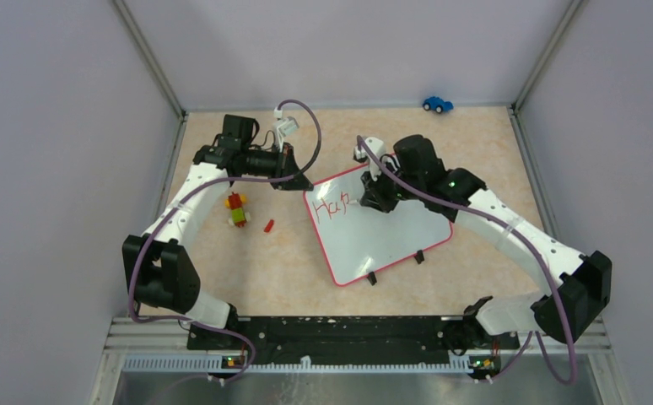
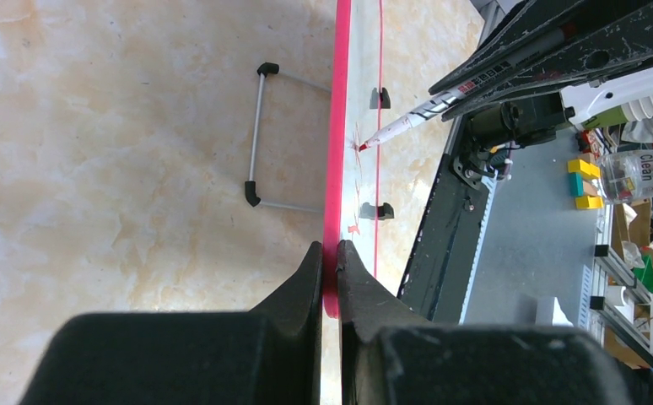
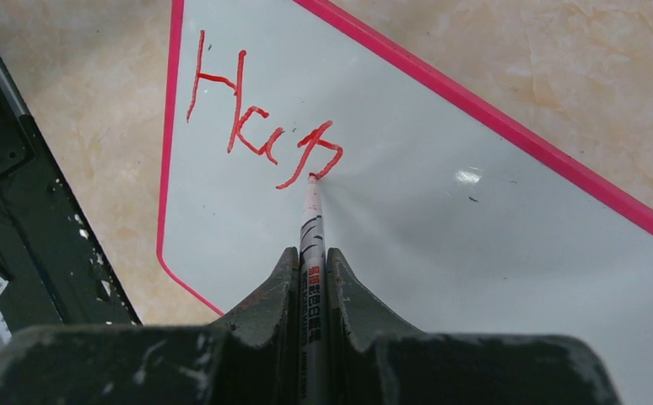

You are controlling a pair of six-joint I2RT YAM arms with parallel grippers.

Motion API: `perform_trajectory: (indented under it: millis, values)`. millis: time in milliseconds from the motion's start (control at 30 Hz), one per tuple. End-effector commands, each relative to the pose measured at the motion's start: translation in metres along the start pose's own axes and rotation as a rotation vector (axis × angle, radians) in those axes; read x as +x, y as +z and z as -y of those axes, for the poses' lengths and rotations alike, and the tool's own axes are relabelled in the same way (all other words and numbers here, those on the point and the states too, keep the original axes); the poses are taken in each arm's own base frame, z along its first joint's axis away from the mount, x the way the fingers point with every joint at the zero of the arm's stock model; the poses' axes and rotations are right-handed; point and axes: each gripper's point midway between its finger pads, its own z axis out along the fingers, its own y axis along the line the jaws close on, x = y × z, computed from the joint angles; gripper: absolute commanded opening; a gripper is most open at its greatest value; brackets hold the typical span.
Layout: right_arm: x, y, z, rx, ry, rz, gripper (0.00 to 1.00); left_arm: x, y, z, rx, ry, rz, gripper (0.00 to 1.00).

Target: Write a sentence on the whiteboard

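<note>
Black and scuffed, the right jaws pinch a slim white marker pen with a red tip (image 3: 312, 215) by its barrel. The tip touches the flat glossy white whiteboard with a thin red-pink frame (image 3: 441, 253) at the foot of the newest letter. The red handwritten sentence (image 3: 256, 135) so far reads only "Hap" (wobbly but legible), near one corner of the board. The left jaws are pressed together on the board's frame at that same end, steadying it. The board lies slanted at the middle of the beige marbled bench (image 1: 475, 152).

Most of the sentence is not yet written. The left hold is a thin pinch on a narrow rim, so pen pressure could pivot the board and skew the line. Pressing too hard could push the marker back through the right jaws and leave gaps in the strokes.
</note>
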Motion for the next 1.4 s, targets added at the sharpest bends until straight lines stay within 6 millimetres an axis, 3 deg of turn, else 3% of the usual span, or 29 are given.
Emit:
perform_trajectory:
  millis: [0,200,400,600,1067,1367]
  values:
    - [-0.015,0.001,-0.004,-0.008,-0.009,0.036,0.00,0.012,0.009,0.008,0.023,-0.008,-0.045,0.00]
    - [-0.022,0.003,-0.008,-0.024,-0.020,0.046,0.00,0.013,0.008,0.008,0.017,-0.006,-0.046,0.00]
    - [-0.028,-0.010,-0.014,-0.041,-0.030,0.071,0.00,0.014,0.008,0.008,0.020,-0.010,-0.048,0.00]
    - [-0.031,-0.027,-0.001,0.001,-0.026,0.090,0.00,0.015,0.009,0.008,0.024,-0.011,-0.050,0.00]
    - [-0.035,-0.017,0.015,0.052,-0.029,0.084,0.00,0.015,0.008,0.009,0.025,-0.006,-0.048,0.00]
    - [-0.041,-0.019,0.036,0.131,-0.043,0.078,0.00,0.015,0.009,0.008,0.026,-0.006,-0.049,0.00]
